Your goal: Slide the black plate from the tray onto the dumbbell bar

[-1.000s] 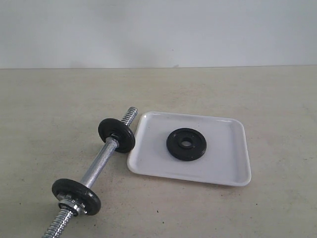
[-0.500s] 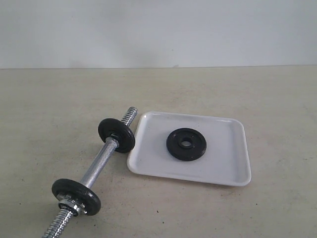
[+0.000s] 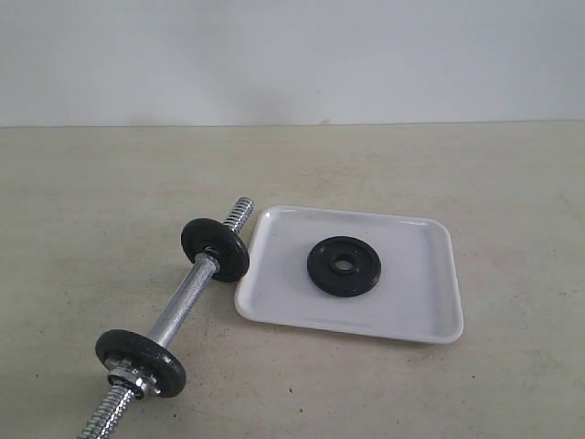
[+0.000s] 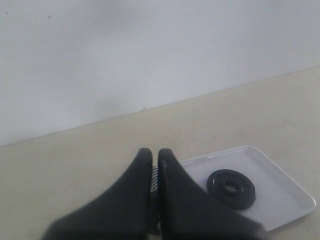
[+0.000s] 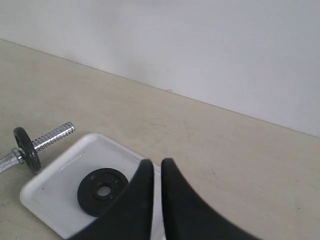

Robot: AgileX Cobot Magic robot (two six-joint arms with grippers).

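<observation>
Far left: dumbbell bar (image 3: 183, 306) lying diagonal on the tabletop (image 3: 82, 201). Disc with silver nut (image 3: 142, 361) at the near end, second black disc (image 3: 215, 249) further up. Far threaded end bare, just beside a corner of the white tray (image 3: 430, 311).

Right of that, near the tray's middle: black plate (image 3: 344, 266), flat, untouched.

Step in hand, by the look of it: pre-approach — no grasp yet. Next, probably: open one set of jaws, pinch the plate by its rim, tip it upright, line the hole up with the bare threaded end.

Exterior view: no arms anywhere. Wrist views only: left gripper (image 4: 155, 157) closed and empty, bar thread visible behind the slit. Right gripper (image 5: 154, 167) closed and empty — well above the tray's edge.
</observation>
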